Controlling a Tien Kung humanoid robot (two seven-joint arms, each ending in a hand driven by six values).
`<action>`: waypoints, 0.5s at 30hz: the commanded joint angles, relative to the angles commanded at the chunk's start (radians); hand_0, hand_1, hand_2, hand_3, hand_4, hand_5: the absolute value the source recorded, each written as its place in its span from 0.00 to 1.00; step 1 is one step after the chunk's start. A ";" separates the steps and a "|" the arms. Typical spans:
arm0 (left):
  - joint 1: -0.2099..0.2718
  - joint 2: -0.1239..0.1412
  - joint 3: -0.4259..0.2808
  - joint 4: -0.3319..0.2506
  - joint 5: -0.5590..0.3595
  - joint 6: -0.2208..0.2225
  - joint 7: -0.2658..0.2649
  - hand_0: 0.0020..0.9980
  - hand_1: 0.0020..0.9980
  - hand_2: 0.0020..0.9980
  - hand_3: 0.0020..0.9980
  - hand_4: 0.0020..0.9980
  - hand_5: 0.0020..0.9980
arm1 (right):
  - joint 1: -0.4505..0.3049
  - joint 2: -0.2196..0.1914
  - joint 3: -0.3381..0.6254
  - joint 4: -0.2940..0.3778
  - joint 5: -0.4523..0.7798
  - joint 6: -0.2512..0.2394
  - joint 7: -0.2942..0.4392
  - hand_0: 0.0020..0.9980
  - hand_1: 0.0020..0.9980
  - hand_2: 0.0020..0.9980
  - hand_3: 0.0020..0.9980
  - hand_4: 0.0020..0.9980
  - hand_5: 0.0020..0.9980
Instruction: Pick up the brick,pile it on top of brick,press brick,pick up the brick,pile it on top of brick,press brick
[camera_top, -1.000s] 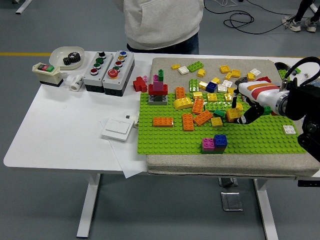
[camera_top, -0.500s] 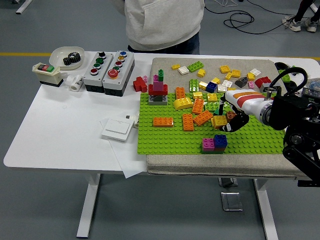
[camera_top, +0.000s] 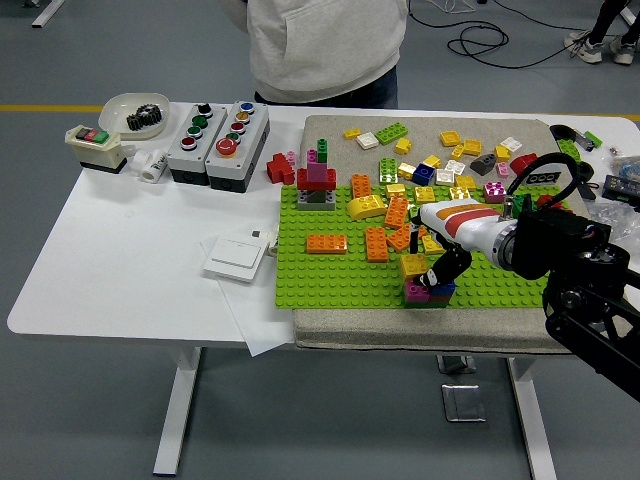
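Observation:
My right hand (camera_top: 430, 268) comes in from the right and is shut on a yellow brick (camera_top: 414, 265). It holds the brick right over the magenta and blue bricks (camera_top: 419, 292) near the front edge of the green baseplate (camera_top: 340, 275). I cannot tell whether the yellow brick touches them. A tall stack of grey, red, magenta and green bricks (camera_top: 317, 180) stands at the baseplate's back left. Several loose orange, yellow and green bricks (camera_top: 385, 215) lie across the plate's middle. My left arm is out of view.
A grey mat (camera_top: 330, 128) under the baseplate carries several loose bricks at the back. Two button boxes (camera_top: 217, 143), a switch (camera_top: 93, 145), a bowl with a gear (camera_top: 132, 110) and a white plate switch (camera_top: 234, 258) lie on the left. A person (camera_top: 325, 45) stands at the far side.
My right hand has carried the yellow brick left and toward the front, from the plate's right middle to just over the magenta and blue bricks.

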 joint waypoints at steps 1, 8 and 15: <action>0.000 0.000 -0.001 0.000 0.001 0.000 0.001 0.70 0.72 0.75 0.60 0.70 0.67 | 0.001 0.004 -0.003 -0.003 -0.002 -0.001 -0.001 0.00 0.00 0.02 0.25 0.67 0.14; 0.001 0.000 -0.004 -0.001 0.006 -0.001 0.003 0.70 0.72 0.75 0.60 0.69 0.67 | 0.002 0.022 -0.014 -0.012 -0.004 -0.005 -0.004 0.00 0.00 0.02 0.25 0.67 0.13; 0.001 0.000 -0.007 -0.001 0.013 -0.002 0.005 0.70 0.72 0.75 0.59 0.69 0.67 | -0.004 0.026 -0.018 -0.026 -0.008 -0.009 -0.006 0.00 0.00 0.02 0.25 0.67 0.13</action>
